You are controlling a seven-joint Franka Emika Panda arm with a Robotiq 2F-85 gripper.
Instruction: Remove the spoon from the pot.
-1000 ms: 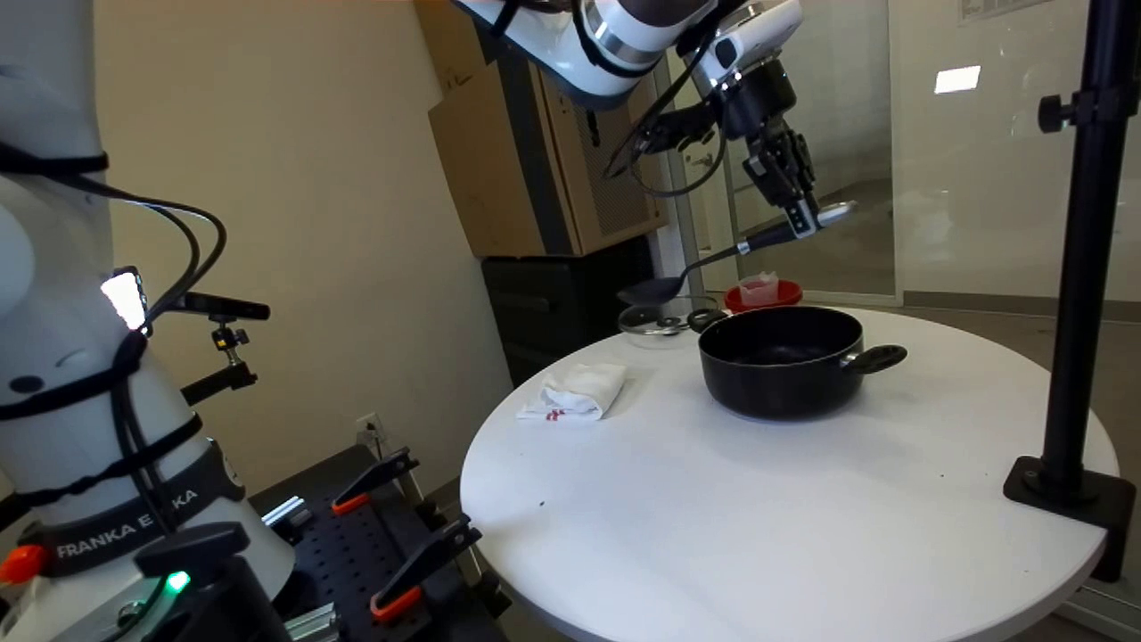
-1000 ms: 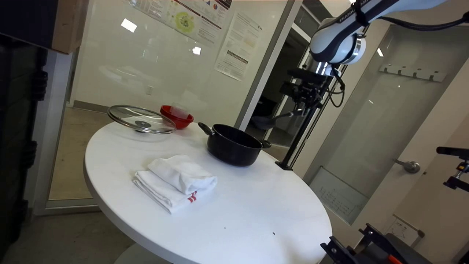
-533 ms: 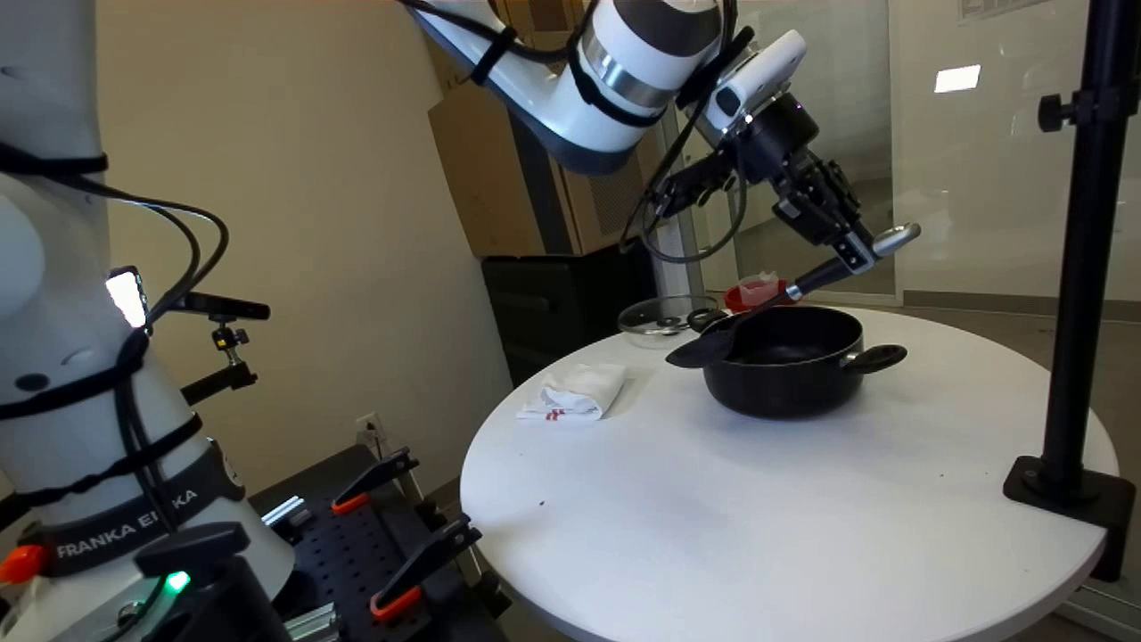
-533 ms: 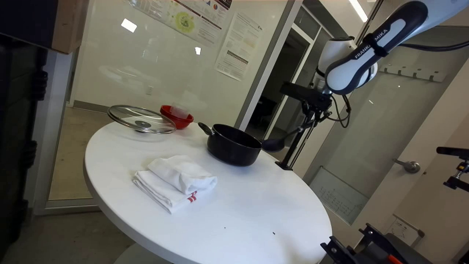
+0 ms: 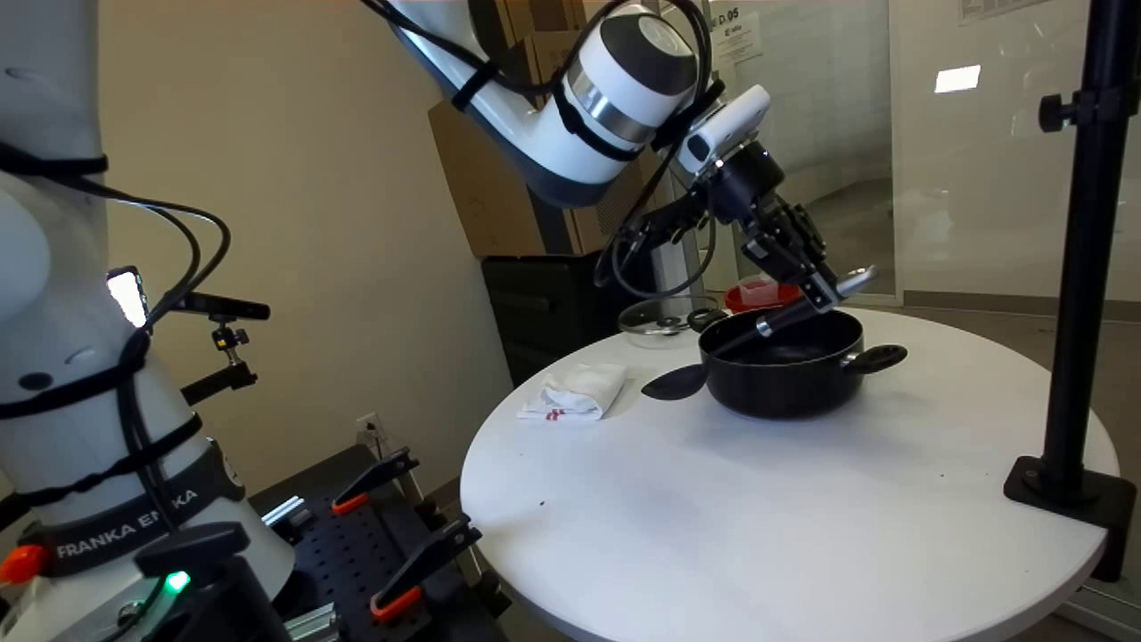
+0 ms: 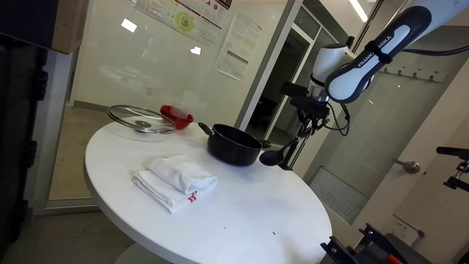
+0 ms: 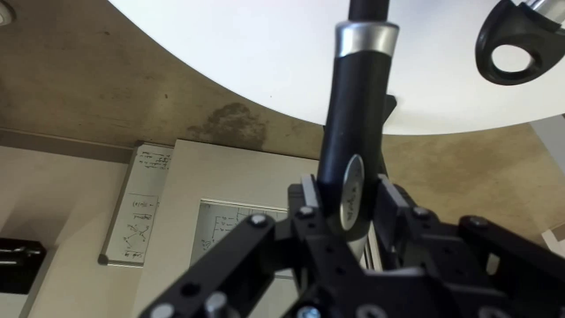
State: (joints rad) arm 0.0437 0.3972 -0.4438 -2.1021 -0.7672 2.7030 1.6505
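Black spoon [image 6: 272, 158]: lower now, beside pot [image 5: 780, 390]
Pot: removal looks done
Hand [image 7: 351, 191]: I'm clamping spoon's handle [image 7: 356, 110]

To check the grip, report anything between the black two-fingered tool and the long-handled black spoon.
Nothing visible stands between them: in the wrist view, the tool is closed directly on the spoon.

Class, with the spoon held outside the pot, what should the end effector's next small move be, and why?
I'd probably lower the spoon gently toward the table before opening the end effector. The spoon's bowl shows outside the pot in both exterior views, but the handle slants up from it into the grip, so letting go now might drop it.
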